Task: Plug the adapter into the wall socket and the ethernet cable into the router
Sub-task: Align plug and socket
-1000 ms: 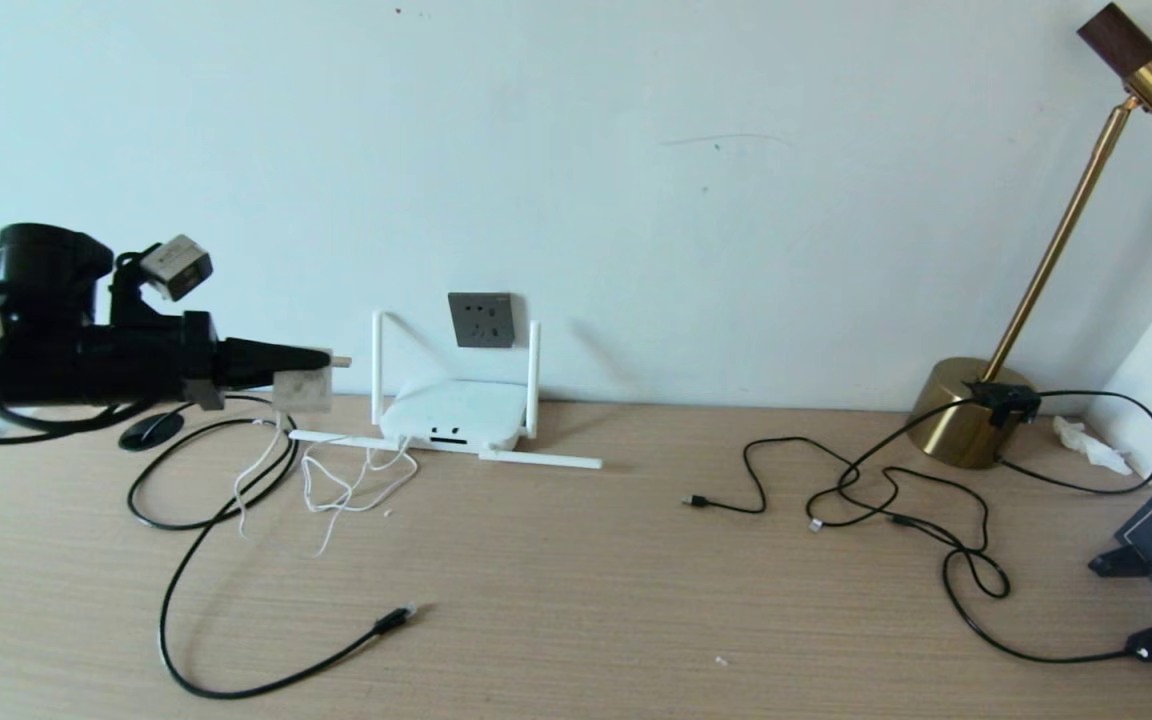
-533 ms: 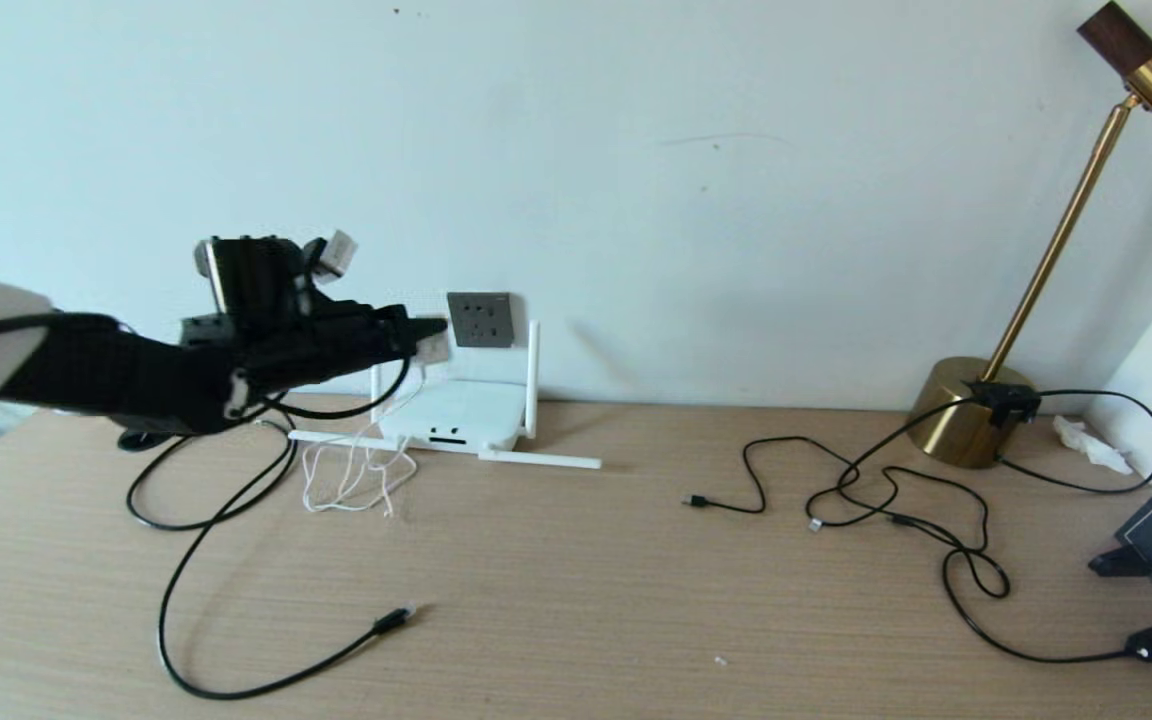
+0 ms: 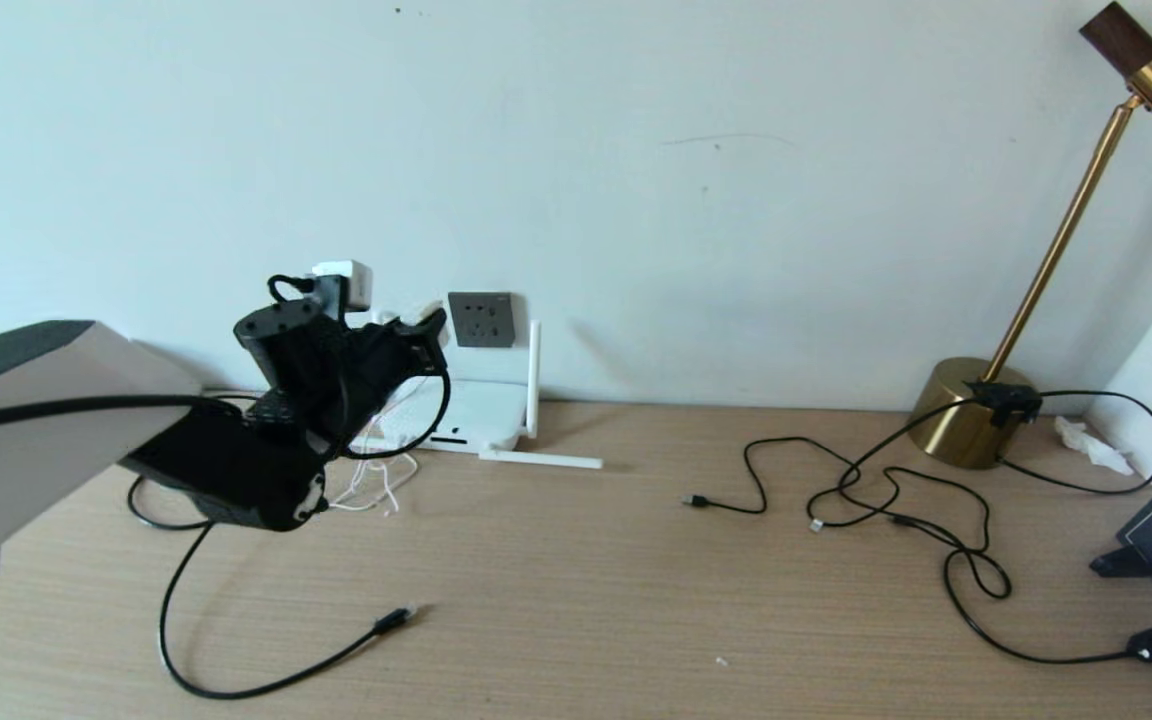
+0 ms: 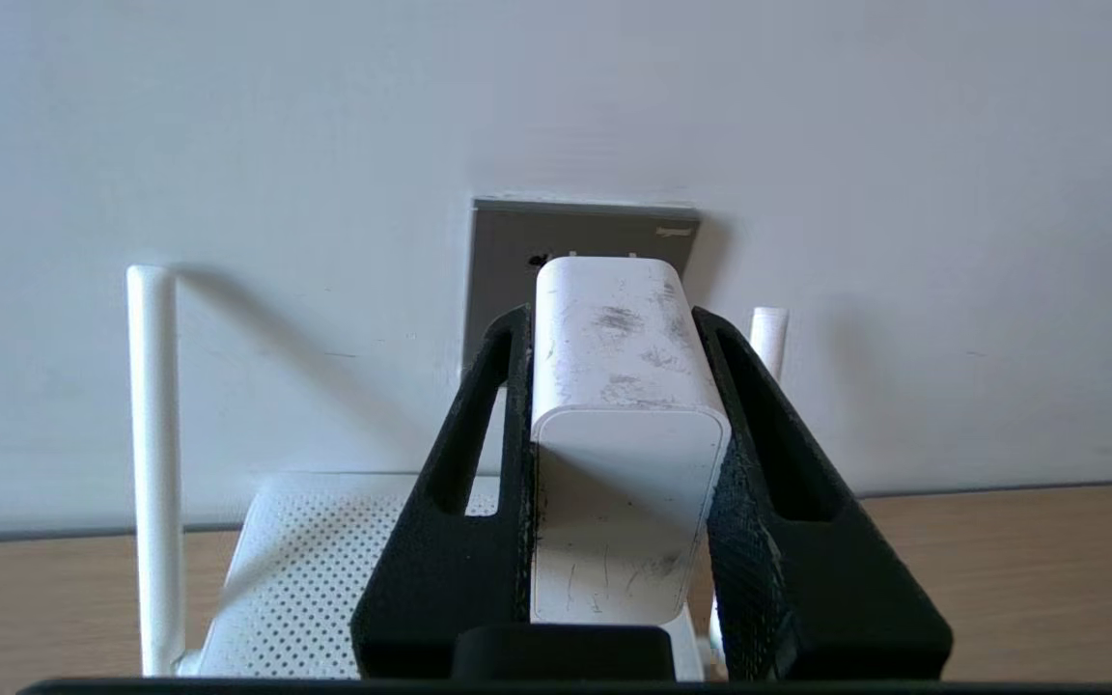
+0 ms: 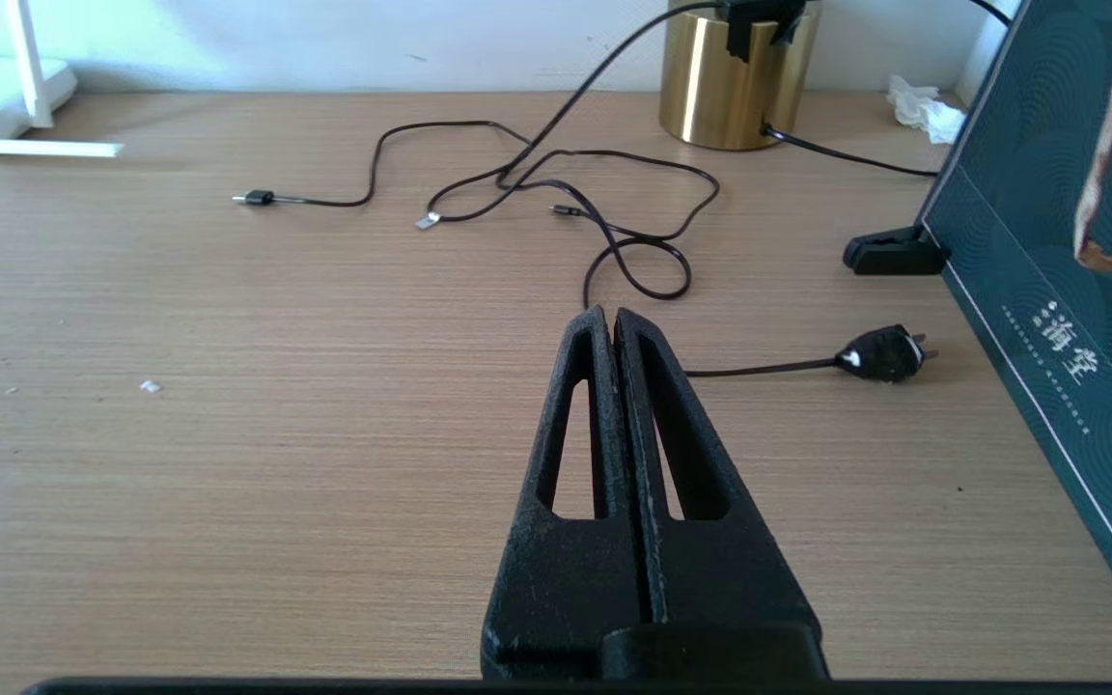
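Router (image 4: 324, 569) antennas flank wall socket (image 4: 517, 251) behind adapter (image 4: 624, 434) in left gripper (image 4: 614, 328)

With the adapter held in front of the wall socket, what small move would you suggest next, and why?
Probably ease the left gripper straight toward the wall. The adapter is clamped between its fingers, its front end squarely before the wall socket, and seems not yet seated. The right gripper rests shut over the table.

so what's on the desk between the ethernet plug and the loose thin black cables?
Bare desk between ethernet cable plug and thin black cables, seen in head view.
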